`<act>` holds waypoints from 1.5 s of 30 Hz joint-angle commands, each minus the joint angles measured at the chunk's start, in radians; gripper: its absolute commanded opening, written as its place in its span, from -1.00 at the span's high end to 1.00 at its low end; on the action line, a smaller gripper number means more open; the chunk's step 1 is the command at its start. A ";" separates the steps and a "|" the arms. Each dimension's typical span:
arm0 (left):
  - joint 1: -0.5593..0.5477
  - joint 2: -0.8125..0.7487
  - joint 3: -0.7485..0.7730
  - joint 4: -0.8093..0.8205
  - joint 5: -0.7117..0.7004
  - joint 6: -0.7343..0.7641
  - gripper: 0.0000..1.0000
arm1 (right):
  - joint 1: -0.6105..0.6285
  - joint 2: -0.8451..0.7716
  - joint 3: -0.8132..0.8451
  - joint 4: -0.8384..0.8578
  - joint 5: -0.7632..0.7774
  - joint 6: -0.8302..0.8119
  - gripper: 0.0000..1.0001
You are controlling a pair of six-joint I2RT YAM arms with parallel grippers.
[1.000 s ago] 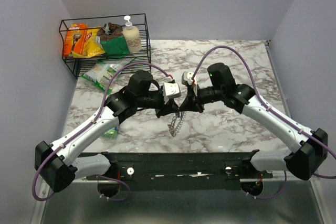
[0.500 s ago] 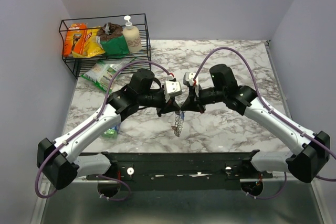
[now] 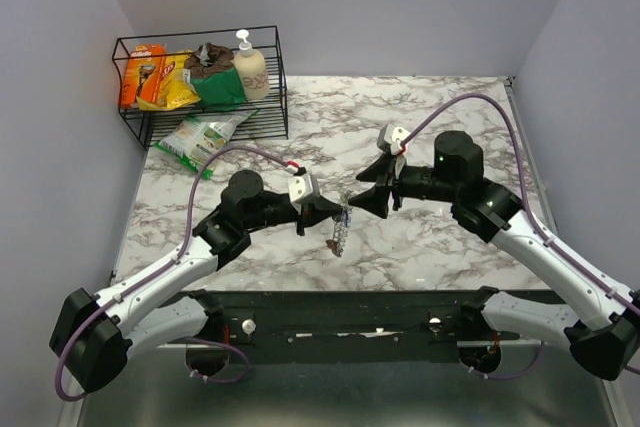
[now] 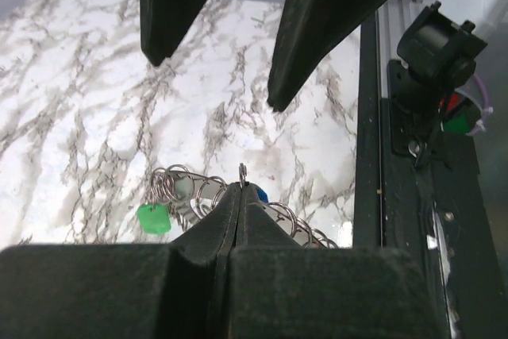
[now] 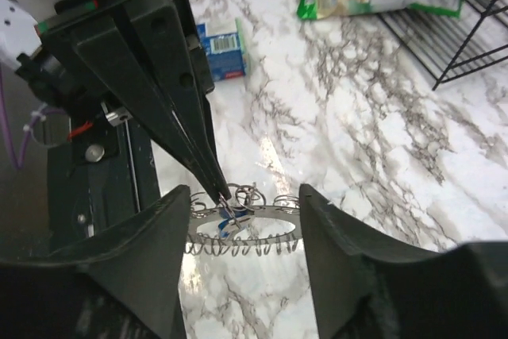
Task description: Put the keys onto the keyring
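Marble table (image 3: 450, 107) fills the middle of the top view. Above its near centre the left pincer (image 3: 330, 211) is clamped shut on one small loop at the rim of the keyring (image 3: 340, 232). The ring hangs beneath it edge-on, with its long axis running down the frame. The right pincer (image 3: 360, 195) stands spread and empty, just right of the ring and clear of it. In its own view the ring lies straight ahead, crosswise between its fingers, so a short forward reach would likely meet the rim. A green key (image 4: 153, 217) and a blue key (image 5: 226, 225) sit among the rim's loops.
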 commanded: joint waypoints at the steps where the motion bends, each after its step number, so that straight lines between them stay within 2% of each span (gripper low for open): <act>1: 0.003 -0.068 -0.073 0.339 -0.054 -0.079 1.00 | -0.019 -0.057 -0.041 0.098 0.079 0.092 -0.34; 7: 0.006 -0.056 -0.120 0.520 -0.020 -0.173 1.00 | -0.061 -0.091 -0.081 0.134 -0.020 0.115 -0.34; 11: 0.012 -0.033 -0.160 0.729 0.003 -0.257 1.00 | -0.076 -0.108 -0.104 0.161 -0.082 0.121 -0.21; 15: 0.018 -0.015 -0.182 0.853 0.050 -0.311 1.00 | -0.082 -0.128 -0.119 0.190 -0.140 0.129 -0.13; 25: 0.035 -0.001 -0.162 0.909 0.093 -0.355 1.00 | -0.082 -0.174 -0.148 0.263 -0.372 0.115 -0.13; 28: 0.036 0.008 -0.159 0.918 0.109 -0.362 1.00 | -0.084 -0.177 -0.168 0.337 -0.406 0.136 -0.12; 35: 0.036 0.019 -0.148 0.923 0.126 -0.369 1.00 | -0.082 -0.114 -0.157 0.417 -0.450 0.195 0.07; 41: 0.036 0.019 -0.144 0.918 0.135 -0.368 1.00 | -0.082 -0.088 -0.154 0.424 -0.444 0.202 0.15; 45: 0.038 0.018 -0.142 0.913 0.136 -0.365 1.00 | -0.082 -0.091 -0.160 0.426 -0.436 0.198 0.30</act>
